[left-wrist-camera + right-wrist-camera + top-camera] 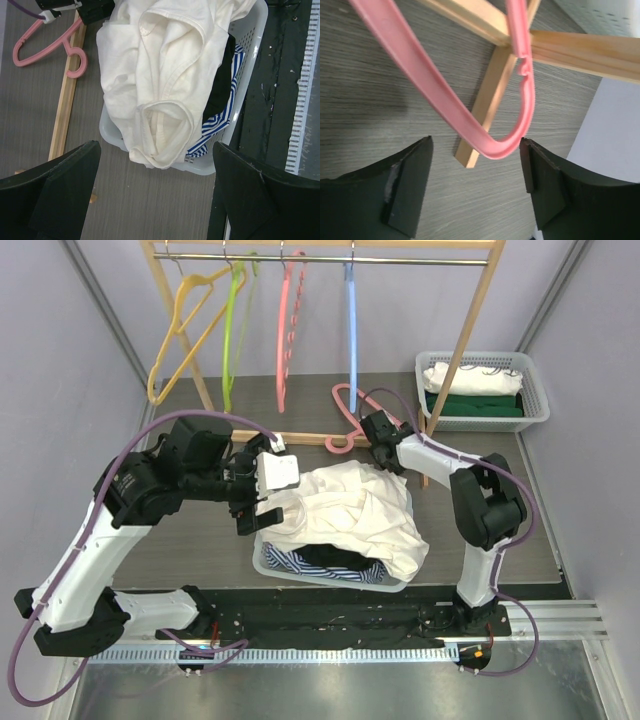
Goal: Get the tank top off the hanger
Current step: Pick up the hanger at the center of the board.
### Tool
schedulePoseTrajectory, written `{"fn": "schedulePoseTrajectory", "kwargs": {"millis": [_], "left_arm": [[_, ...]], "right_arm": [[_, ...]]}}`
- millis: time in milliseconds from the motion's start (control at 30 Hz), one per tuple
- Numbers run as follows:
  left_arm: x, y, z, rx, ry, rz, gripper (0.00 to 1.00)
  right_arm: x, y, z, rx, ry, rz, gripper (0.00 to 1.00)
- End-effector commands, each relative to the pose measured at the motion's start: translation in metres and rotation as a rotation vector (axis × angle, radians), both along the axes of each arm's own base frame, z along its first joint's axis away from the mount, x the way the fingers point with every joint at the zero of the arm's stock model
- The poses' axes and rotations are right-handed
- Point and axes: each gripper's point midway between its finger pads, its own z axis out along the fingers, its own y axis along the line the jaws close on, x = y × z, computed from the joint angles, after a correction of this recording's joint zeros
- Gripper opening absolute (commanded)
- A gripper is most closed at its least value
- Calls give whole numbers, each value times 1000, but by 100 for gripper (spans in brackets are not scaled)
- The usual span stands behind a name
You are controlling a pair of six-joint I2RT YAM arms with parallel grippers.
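The white tank top (355, 505) lies crumpled over a white laundry basket (330, 578) at the table's middle, off any hanger. It also shows in the left wrist view (160, 75), draped over the basket's rim (250, 45). A pink hanger (345, 415) lies bare on the table by the rack's base; it shows in the right wrist view (445, 95). My left gripper (268, 490) is open and empty just left of the basket (155, 200). My right gripper (372, 430) is open, its jaws on either side of the hanger's end, not touching it (475, 185).
A wooden clothes rack (320, 255) at the back holds yellow (185, 330), green (232, 325), pink (290, 320) and blue (351, 330) hangers. Its base bar (487, 90) lies under the pink hanger. A white basket (482, 390) with folded clothes stands back right. Striped and dark clothes lie under the tank top.
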Motion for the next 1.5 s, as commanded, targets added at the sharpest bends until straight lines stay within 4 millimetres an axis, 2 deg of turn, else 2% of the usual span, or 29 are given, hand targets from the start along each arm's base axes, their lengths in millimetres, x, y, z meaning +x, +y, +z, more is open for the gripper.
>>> {"fn": "schedulePoseTrajectory", "kwargs": {"millis": [0,100,267,500,700,733,800,867,900,933,967,1000,1033,1067,1100,1133,1167,1200,1233,1333,1367,1433,1467], "left_arm": [[-2,-1,13,-38,-16,-8,100],[-2,-2,13,-37,-15,-8,100],[-3,-2,11,-34,-5,-6,100],[-4,0,9,-31,-2,-2,100],[-6,2,9,-35,1,1,100],[-7,2,9,-38,3,1,100],[-7,2,9,-43,3,-1,100],[-8,2,9,-44,4,-1,100],[-8,2,10,-47,4,-2,100],[-8,2,10,-49,2,0,100],[-8,1,10,-49,7,-1,100],[-9,1,10,-49,7,-3,100],[-8,1,10,-51,7,-4,100],[-8,0,10,-50,9,-3,100],[-8,0,11,-55,8,-4,100],[-9,0,10,-54,11,-6,100],[-8,-1,12,-58,9,-5,100],[-8,-1,13,-60,8,-6,100],[-9,-1,13,-63,10,-6,100],[-9,0,17,-71,0,-6,100],[-10,0,17,-73,0,-6,100],[-11,0,20,-80,-4,-11,100],[-12,-1,20,-84,1,-17,100]], "right_arm": [[14,3,1,-7,-68,-5,74],[20,4,-5,-27,-82,-11,68],[33,0,-4,-70,-142,-31,52],[43,-8,-6,-128,-176,-38,44],[41,-14,2,-108,-218,-44,23],[40,-13,4,-95,-225,-48,12],[36,-14,14,-72,-249,-51,2],[32,-13,19,-45,-257,-45,1],[31,-11,33,-14,-284,-41,1],[27,-10,36,9,-282,-46,1],[28,-1,41,70,-276,-23,1],[26,3,57,115,-292,-15,1],[15,4,57,128,-229,-2,1],[17,19,73,220,-229,15,1],[12,25,80,257,-203,22,1],[-4,24,87,277,-145,18,1],[-6,30,106,330,-155,25,1],[-15,43,110,420,-125,35,1],[-32,43,123,458,-101,46,1],[-59,67,153,657,-84,106,1],[-70,68,177,721,-127,131,1],[-86,79,200,837,-120,182,1],[-87,74,224,875,-166,189,1]]}}
